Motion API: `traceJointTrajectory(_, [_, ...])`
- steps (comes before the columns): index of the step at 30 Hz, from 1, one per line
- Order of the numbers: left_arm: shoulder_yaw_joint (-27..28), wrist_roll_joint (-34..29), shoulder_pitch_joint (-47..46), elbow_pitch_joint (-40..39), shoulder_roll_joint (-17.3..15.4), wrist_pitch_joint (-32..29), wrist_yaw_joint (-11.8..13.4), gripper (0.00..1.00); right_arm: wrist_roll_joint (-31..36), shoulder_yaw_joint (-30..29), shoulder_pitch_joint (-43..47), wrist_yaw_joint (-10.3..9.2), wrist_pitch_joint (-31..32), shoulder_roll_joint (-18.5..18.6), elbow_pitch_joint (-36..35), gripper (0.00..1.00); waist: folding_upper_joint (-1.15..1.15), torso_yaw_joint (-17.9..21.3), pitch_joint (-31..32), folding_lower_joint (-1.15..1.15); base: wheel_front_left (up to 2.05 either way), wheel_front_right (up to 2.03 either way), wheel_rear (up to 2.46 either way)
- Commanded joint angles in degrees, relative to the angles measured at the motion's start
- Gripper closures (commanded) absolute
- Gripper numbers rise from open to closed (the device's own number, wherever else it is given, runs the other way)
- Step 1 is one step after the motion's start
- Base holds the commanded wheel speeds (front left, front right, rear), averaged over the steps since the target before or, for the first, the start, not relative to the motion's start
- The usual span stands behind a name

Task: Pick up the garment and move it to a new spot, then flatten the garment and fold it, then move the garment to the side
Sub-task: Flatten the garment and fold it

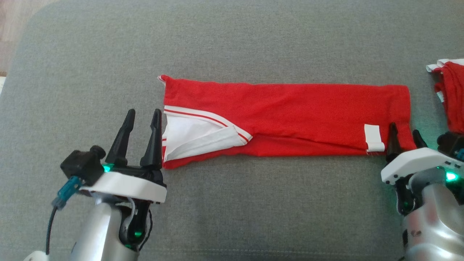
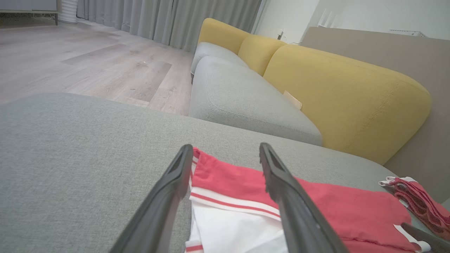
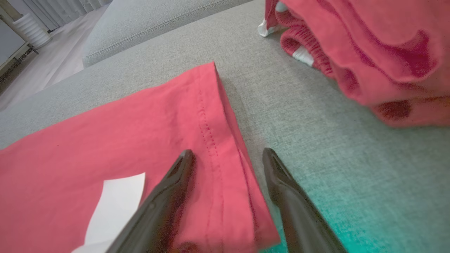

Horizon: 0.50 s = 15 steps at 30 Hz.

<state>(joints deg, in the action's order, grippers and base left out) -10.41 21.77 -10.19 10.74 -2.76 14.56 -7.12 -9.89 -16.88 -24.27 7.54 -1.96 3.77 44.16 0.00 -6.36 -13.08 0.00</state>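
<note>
At right edge | red pile (image 1: 451,94) cut off | garment (image 1: 290,112) folded, whole

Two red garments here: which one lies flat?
The long red garment in the middle, folded into a flat strip with white trim at one end. The other red garment, at the right edge, lies bunched.

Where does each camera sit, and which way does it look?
Head view: high, looking down at the red garment on the grey cushion; left fingers, right fingers show.
Left wrist view: low, along its open fingers, past the garment's white end toward a yellow sofa.
Right wrist view: low, open fingers straddling the garment's hem.
All three share the garment.
</note>
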Motion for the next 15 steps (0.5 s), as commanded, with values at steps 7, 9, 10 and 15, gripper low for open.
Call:
traceJointTrajectory(7, [1.9,0.2,-2.7,-1.4,-0.3,0.4,-0.4,0.0,-0.4,1.9,-2.6,-0.05,0.6,-0.8,3.0,1.0,0.0,0.6,0.1,0.0,0.0,0.0,0.0])
traceJointTrajectory(9, [1.8,0.2,-2.6,-1.2,-0.3,0.4,-0.4,0.0,-0.5,1.7,-2.8,-0.05,-0.3,-0.8,3.0,1.0,0.0,1.0,0.5,0.0,0.0,0.0,0.0])
traceJointTrajectory(10, [1.8,0.2,-2.6,-1.2,-0.3,0.4,-0.4,0.0,-0.4,1.3,-2.9,-0.05,-0.9,-0.8,2.9,1.0,0.0,1.1,0.8,0.0,0.0,0.0,0.0])
traceJointTrajectory(15, [1.7,0.2,-2.3,-0.9,-0.3,0.4,-0.4,0.0,0.9,-1.8,-3.5,-0.05,-2.4,1.6,2.2,1.0,0.0,1.7,2.4,0.0,0.0,0.0,0.0])
